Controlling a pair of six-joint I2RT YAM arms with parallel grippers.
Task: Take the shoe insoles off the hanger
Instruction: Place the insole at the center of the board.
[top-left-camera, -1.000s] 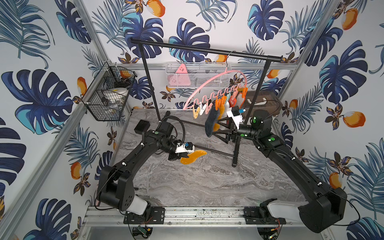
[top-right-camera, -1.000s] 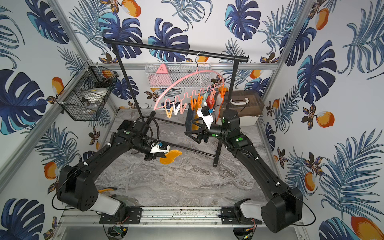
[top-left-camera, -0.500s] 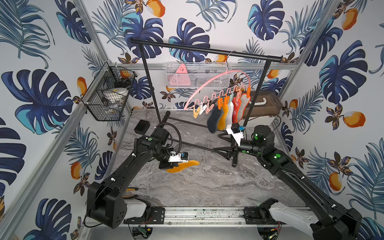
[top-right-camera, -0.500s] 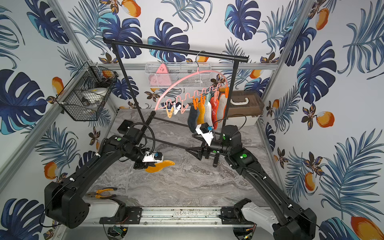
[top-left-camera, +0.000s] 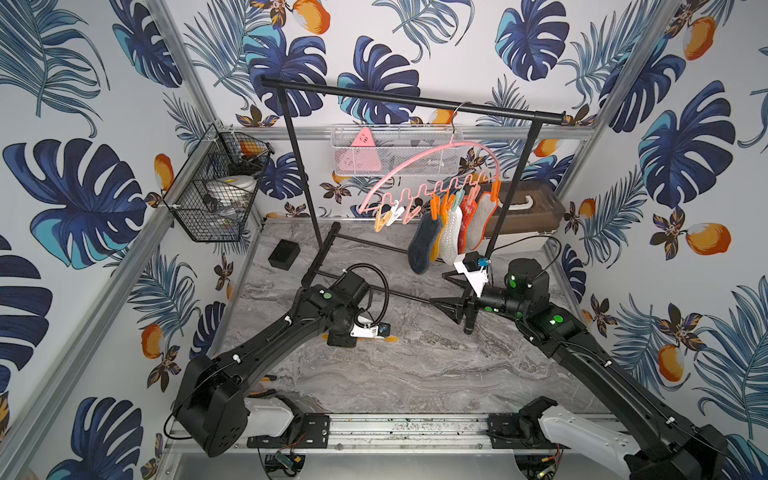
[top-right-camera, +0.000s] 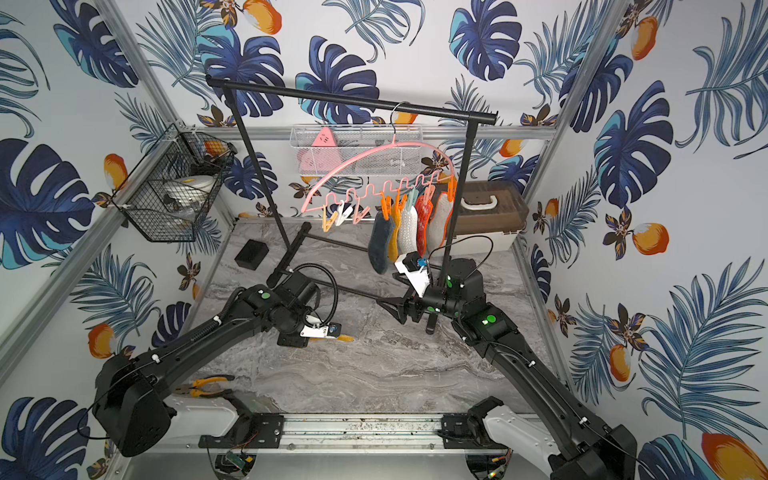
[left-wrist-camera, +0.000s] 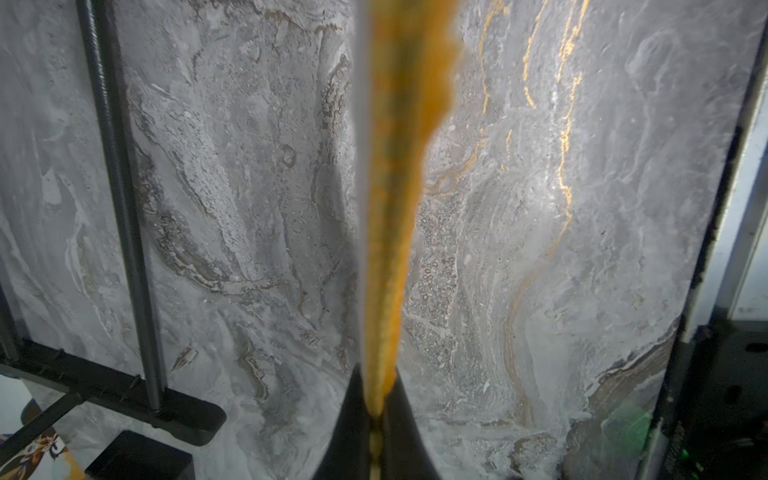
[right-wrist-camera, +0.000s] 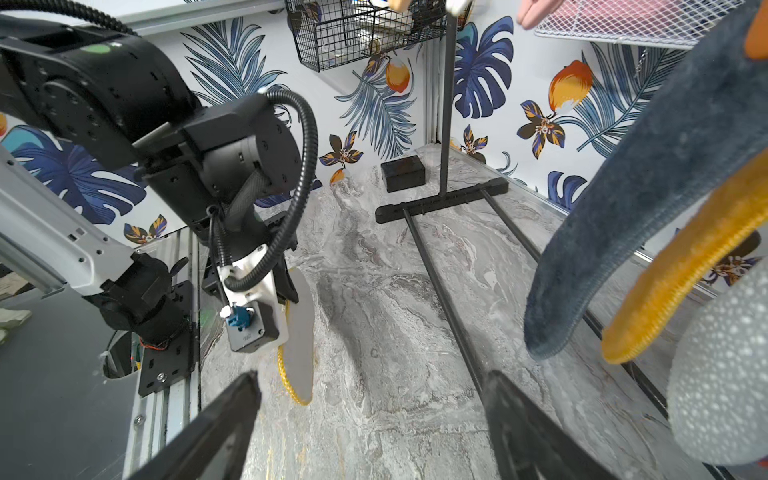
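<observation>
**Left gripper** (left-wrist-camera: 376, 415): fingers pinched tight on the orange insole (left-wrist-camera: 395, 208). The insole juts out to both sides of the fingers, farther on the wrist camera's side. It is edge-on in the left wrist view, and the right wrist view shows a pale face with a yellow-orange stitched rim. It is held low over the marble table (top-left-camera: 415, 374); whether its tip touches the table cannot be told.

**Right gripper** (right-wrist-camera: 374, 395): jaws spread wide, nothing between them. It faces the left gripper, well apart from it. A base rod (right-wrist-camera: 440, 291) of the black garment rail (top-left-camera: 407, 97) runs along the table beneath its fingers.

**Hanging insoles** (top-left-camera: 451, 237): five, clipped side by side (navy, orange-yellow, white dotted, red mesh, pale grey with orange rim). They hang above and ahead of the right gripper, near it but not touching, and well apart from the left gripper.

**Hanger** (top-left-camera: 405, 165): pink arch, hooked on the rail high above both grippers. Three bare clips (top-left-camera: 390, 216) sit at the end towards the left gripper.
</observation>
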